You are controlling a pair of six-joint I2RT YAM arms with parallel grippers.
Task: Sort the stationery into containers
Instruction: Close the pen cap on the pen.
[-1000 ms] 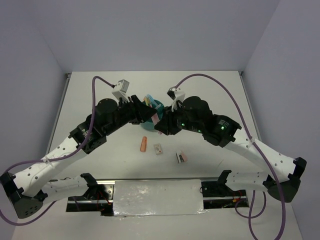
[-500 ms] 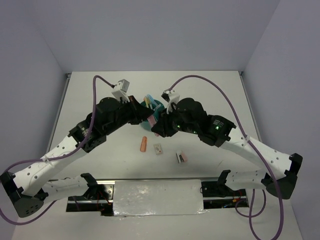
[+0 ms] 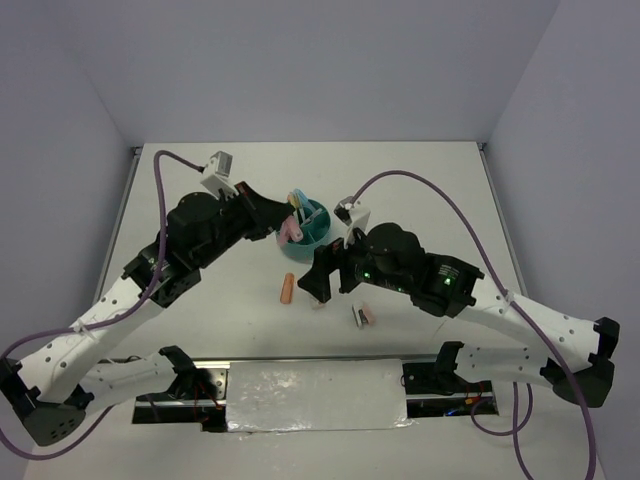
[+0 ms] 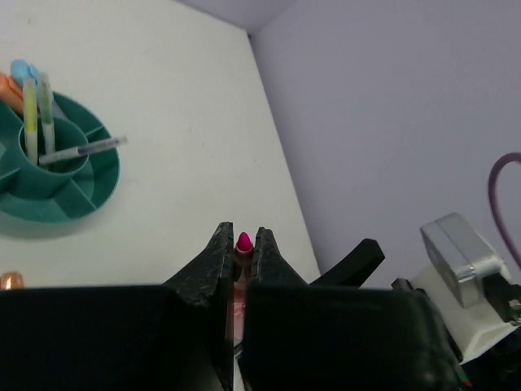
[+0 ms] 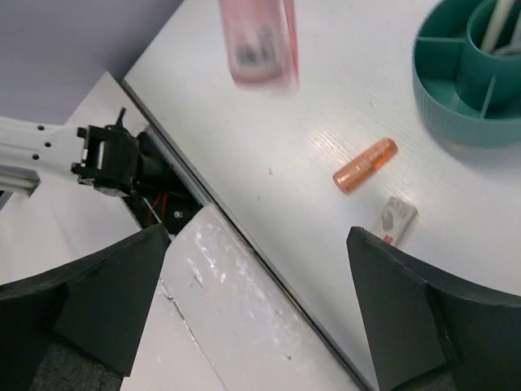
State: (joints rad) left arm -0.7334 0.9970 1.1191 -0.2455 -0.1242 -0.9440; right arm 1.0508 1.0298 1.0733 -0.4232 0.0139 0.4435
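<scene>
Partly done — pens in the bowl, at the centre; left gripper pinches a pink marker, right gripper gapes — orange marker, white piece lie loose.

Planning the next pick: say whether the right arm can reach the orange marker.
Probably yes: the right pincer hangs open high above the table, to the right of the orange marker, and nothing covers it.

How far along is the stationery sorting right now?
Partly done. Several pens and markers already stand in the teal organiser. The left gripper has its jaws shut on a pink marker, not yet dropped in. Still on the table: an orange marker, a small white piece and a pink piece, with the right gripper open high above them.
</scene>
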